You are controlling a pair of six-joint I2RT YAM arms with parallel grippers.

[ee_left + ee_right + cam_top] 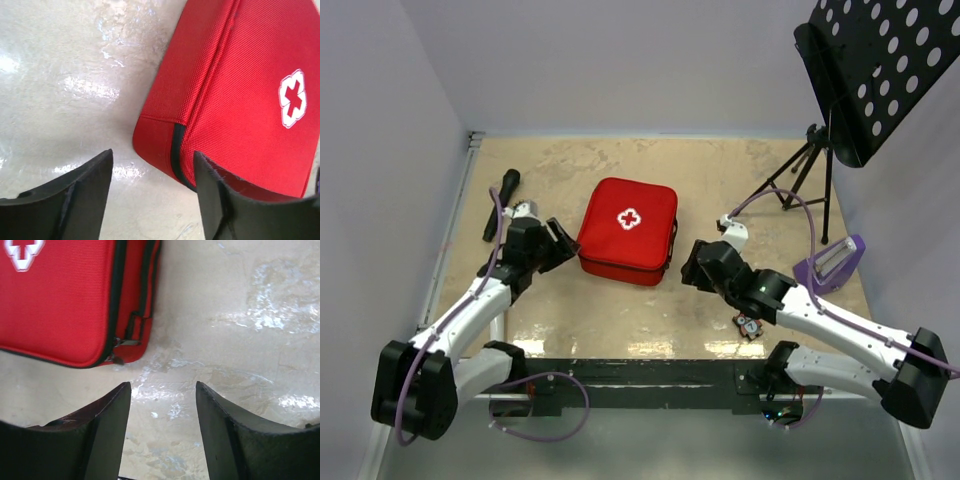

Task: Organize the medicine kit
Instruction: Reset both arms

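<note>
From my left wrist, the medicine kit (pixel 240 90) runs off the frame at twelve and three o'clock, so its far half is lost to me. The bottom edge also cuts my left fingers (pixel 75 200) short. My right wrist loses the kit at nine and twelve (only a scrap of its white cross (pixel 22 252) shows). From above, a small thing (pixel 750 325) at four o'clock from the kit is too tiny to name — and the black perforated plate (pixel 880 70) runs out at one o'clock.
</note>
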